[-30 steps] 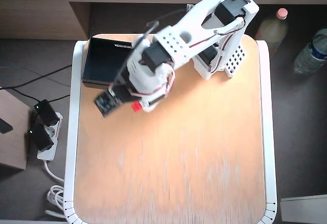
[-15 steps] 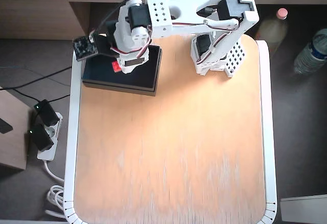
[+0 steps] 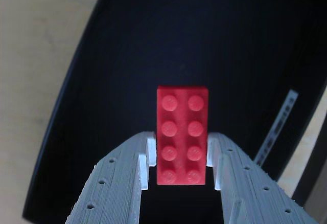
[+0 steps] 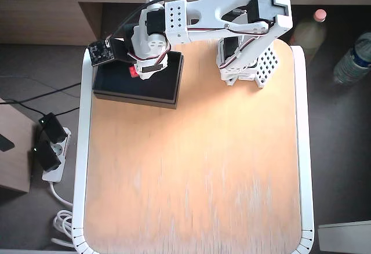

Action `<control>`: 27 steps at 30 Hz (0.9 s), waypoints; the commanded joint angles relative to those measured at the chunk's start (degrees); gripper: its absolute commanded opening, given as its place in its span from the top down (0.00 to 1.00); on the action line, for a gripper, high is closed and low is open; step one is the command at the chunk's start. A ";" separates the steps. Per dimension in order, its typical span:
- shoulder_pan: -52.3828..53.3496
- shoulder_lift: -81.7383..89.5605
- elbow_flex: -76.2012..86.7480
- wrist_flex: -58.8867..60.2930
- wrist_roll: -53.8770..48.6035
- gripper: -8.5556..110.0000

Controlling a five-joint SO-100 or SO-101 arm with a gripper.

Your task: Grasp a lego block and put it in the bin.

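The red lego block (image 3: 182, 132) is clamped upright between the two grey fingers of my gripper (image 3: 182, 136), studs facing the wrist camera. Behind it lies the dark inside of the black bin (image 3: 153, 45), with its thin wall showing at the right edge. In the overhead view the bin (image 4: 116, 83) stands at the table's far left corner. The gripper (image 4: 139, 71) hangs over its middle, with the lego block (image 4: 134, 71) showing as a small red spot. The gripper is shut on the block, which is off the bin floor.
The arm's base (image 4: 246, 62) stands at the far right of the wooden table (image 4: 197, 173). Two bottles (image 4: 313, 28) (image 4: 351, 60) stand off the table at the right. A power strip (image 4: 49, 149) and cables lie on the floor at the left.
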 commanded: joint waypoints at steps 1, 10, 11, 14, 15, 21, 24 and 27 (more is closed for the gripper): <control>1.58 3.87 -0.62 -4.22 0.35 0.92; 2.02 3.52 -0.53 -5.71 0.88 0.89; 2.02 3.52 -0.53 -5.98 0.62 0.87; 2.02 3.52 -0.53 -6.42 0.09 0.84; 2.02 3.60 -0.53 -6.42 0.18 0.82; 1.67 4.31 -0.70 -7.91 -0.35 0.79; 0.00 6.06 -0.79 -10.46 -3.16 0.79; -2.29 9.23 -1.05 -11.16 -5.63 0.79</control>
